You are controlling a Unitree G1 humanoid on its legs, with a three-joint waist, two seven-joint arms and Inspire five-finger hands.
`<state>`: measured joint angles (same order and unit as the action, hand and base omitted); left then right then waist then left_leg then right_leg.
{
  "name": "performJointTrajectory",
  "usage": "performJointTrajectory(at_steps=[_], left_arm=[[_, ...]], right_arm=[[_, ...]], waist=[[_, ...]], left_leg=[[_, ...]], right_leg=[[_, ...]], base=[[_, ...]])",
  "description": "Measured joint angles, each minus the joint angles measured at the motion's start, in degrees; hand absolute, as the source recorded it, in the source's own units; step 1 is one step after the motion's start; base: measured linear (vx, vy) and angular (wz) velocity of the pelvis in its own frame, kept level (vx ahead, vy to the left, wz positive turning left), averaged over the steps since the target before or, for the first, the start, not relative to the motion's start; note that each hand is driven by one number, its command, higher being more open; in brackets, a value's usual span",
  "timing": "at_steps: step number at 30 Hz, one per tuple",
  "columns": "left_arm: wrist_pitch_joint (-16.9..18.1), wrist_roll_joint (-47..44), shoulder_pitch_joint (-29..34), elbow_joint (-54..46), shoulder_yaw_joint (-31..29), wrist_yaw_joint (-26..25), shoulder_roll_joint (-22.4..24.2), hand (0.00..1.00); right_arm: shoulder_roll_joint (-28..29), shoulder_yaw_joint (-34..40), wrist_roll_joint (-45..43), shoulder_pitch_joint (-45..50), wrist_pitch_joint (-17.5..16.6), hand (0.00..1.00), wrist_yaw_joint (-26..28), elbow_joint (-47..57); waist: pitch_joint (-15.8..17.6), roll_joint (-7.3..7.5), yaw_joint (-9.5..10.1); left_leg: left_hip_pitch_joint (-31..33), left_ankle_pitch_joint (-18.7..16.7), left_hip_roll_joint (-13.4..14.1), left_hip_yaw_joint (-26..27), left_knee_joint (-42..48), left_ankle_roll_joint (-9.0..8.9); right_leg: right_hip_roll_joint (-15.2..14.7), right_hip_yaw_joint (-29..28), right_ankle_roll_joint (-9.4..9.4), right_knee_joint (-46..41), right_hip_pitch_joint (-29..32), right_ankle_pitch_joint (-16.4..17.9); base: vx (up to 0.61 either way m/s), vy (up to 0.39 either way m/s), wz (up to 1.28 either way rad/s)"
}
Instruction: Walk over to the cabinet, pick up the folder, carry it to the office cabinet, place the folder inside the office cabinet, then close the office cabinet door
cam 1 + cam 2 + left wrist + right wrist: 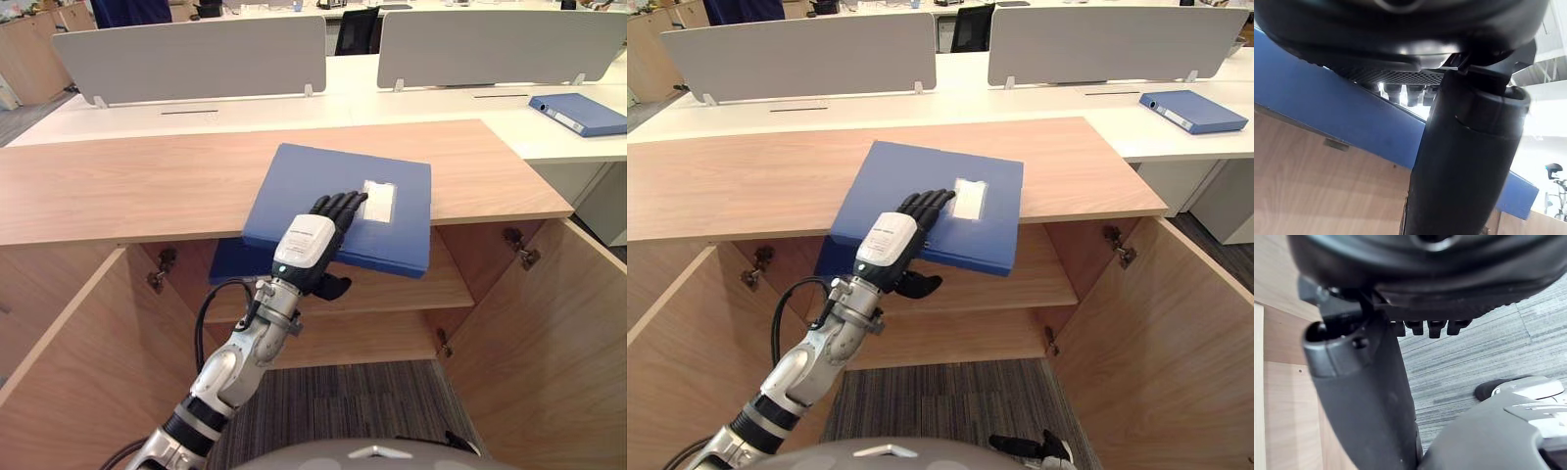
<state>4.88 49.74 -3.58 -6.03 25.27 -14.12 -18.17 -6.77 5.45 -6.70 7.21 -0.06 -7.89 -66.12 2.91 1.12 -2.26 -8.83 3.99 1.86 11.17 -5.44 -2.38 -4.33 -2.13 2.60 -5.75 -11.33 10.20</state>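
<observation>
Left hand: fingers on top, thumb beneath, open around blue folder that overhangs tabletop front edge. Risk: one-sided pinch near the edge; folder may pivot, slip, drop.

Light-wood cabinet: both doors stand wide, front opening free. Flat blue folder overhangs the top's front edge, roofing the upper shelf; shelf's right half bare.
</observation>
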Motion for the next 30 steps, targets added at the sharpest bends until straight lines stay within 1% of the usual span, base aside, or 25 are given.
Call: performJointTrajectory(at_steps=[8, 9, 15, 23, 30], left_arm=[[-0.48, 0.53, 0.36, 0.01, -0.7, -1.06, 1.17, 1.0], [-0.51, 0.53, 0.36, 0.02, -1.03, -1.16, 1.54, 0.0], [-0.86, 2.23, 0.31, 0.01, -1.77, -2.84, 1.95, 0.0], [-0.36, 3.32, -2.66, -0.56, -3.9, -6.51, 2.42, 0.0], [-0.62, 0.72, -2.41, -1.11, -5.58, -6.54, 3.03, 0.0]], right_arm=[[-0.07, 0.03, -0.01, -0.04, 0.01, 1.0, 0.11, 0.0], [-0.07, 0.03, -0.01, -0.04, 0.01, 1.0, 0.12, 0.0], [-0.11, 0.06, -0.05, -0.06, 0.01, 1.0, 0.18, 0.0], [-0.31, 0.07, -0.15, -0.15, 0.05, 1.0, 0.27, 0.03], [-0.44, 0.05, -0.29, -0.24, 0.02, 1.0, 0.2, 0.24]], waist=[[0.25, -0.2, 0.0], [0.25, -0.21, -0.01], [0.34, -0.38, -0.03], [0.4, -0.6, -0.19], [0.61, -0.92, -0.62]], left_leg=[[0.0, -0.13, 0.02, 0.02, -0.01, -0.13], [0.0, -0.15, 0.03, 0.05, -0.01, -0.15], [0.03, -0.36, 0.03, 0.21, -0.01, -0.18], [0.02, -0.59, 0.05, 0.34, -0.01, -0.4], [-0.01, -0.65, 0.15, 0.52, -0.01, -0.46]], right_leg=[[0.0, 0.01, 0.0, 0.19, -0.07, 0.0], [0.0, -0.02, 0.0, 0.21, -0.07, 0.0], [0.0, -0.16, 0.0, 0.47, -0.08, -0.01], [0.01, -0.22, -0.01, 0.92, -0.29, -0.02], [0.07, -0.4, -0.09, 0.99, -0.32, -0.08]], base=[[0.0, -0.001, 0.0], [0.0, 0.0, 0.0], [0.0, 0.0, 0.0], [0.0, 0.0, 0.0], [0.0, 0.0, -0.01]])
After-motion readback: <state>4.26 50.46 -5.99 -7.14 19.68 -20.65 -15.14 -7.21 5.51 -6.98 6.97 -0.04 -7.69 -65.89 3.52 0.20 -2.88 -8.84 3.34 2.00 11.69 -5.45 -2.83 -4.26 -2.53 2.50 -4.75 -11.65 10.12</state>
